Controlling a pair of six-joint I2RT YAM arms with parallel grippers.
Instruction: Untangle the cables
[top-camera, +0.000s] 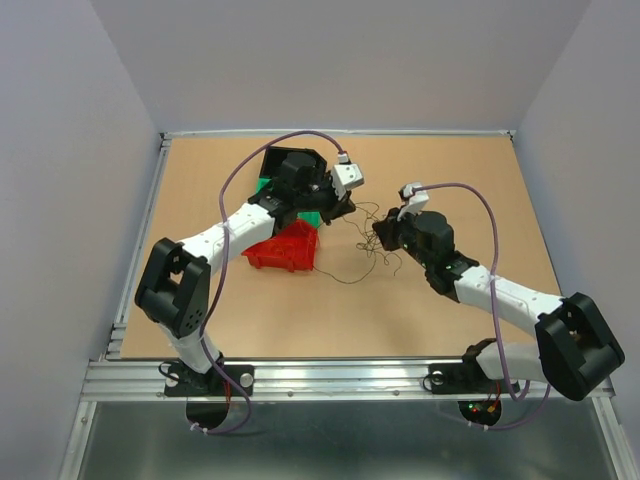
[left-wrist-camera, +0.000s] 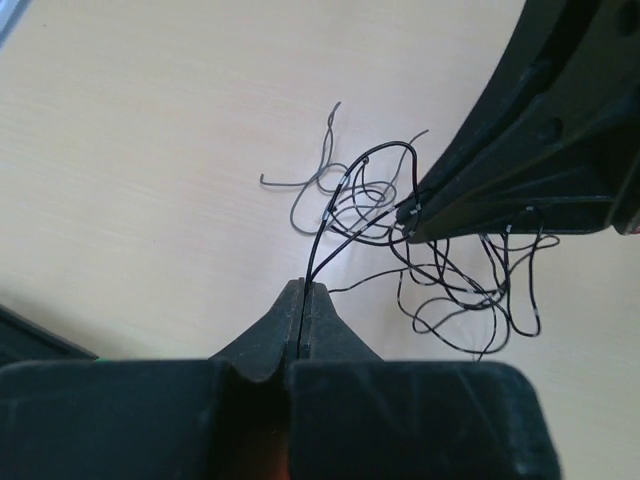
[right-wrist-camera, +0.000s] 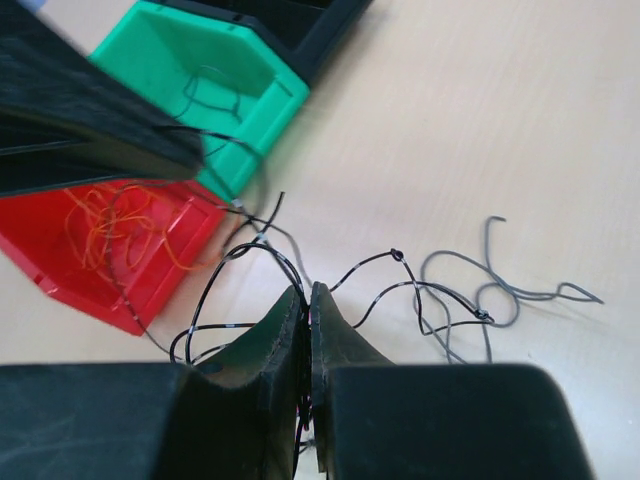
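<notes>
The cables (top-camera: 368, 238) are a loose tangle of thin dark strands on the table between my two grippers. My left gripper (left-wrist-camera: 303, 287) is shut on a black cable (left-wrist-camera: 330, 215) that rises from its tips into the clump (left-wrist-camera: 450, 280). My right gripper (right-wrist-camera: 308, 292) is shut on black, white-flecked cable (right-wrist-camera: 230, 265) that loops out on both sides of its tips. A grey cable (right-wrist-camera: 490, 290) lies loose beside the black one. In the top view the left gripper (top-camera: 348, 205) and right gripper (top-camera: 381, 233) stand close together over the tangle.
A red bin (right-wrist-camera: 170, 275) holds orange cables (right-wrist-camera: 110, 225). A green bin (right-wrist-camera: 245, 50) holds a dark strand, and a black bin (top-camera: 275, 160) stands behind it. All three sit left of the tangle, under the left arm. A stray strand trails toward the front (top-camera: 345, 278).
</notes>
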